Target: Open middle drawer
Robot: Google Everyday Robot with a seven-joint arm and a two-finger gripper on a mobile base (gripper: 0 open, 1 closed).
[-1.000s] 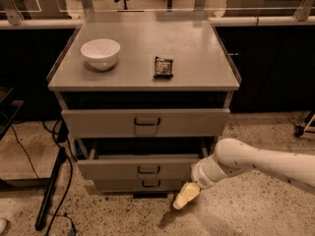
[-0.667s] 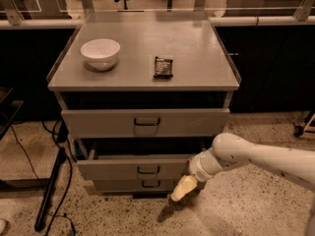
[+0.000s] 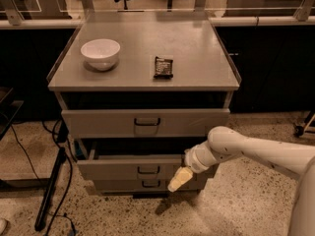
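The grey cabinet point(image 3: 142, 77) has three drawers. The middle drawer point(image 3: 113, 169) has a small dark loop handle point(image 3: 147, 170) at its centre. It stands pulled out a little, with a dark gap above its front. My gripper point(image 3: 179, 178), cream-coloured at the end of the white arm point(image 3: 231, 146), hangs in front of the right part of the middle drawer's front, right of the handle and slightly below it. The top drawer point(image 3: 98, 123) with the larger handle also sticks out slightly. The smallest drawer point(image 3: 118, 185) sits below.
A white bowl point(image 3: 100, 53) and a dark snack packet point(image 3: 163, 67) lie on the cabinet top. A black stand leg and cables point(image 3: 51, 186) are on the speckled floor at the left. Dark cabinets and a rail run behind.
My arm has swung left and the gripper has moved a little at about the same height, in front of the middle drawer. The drawers look unchanged.
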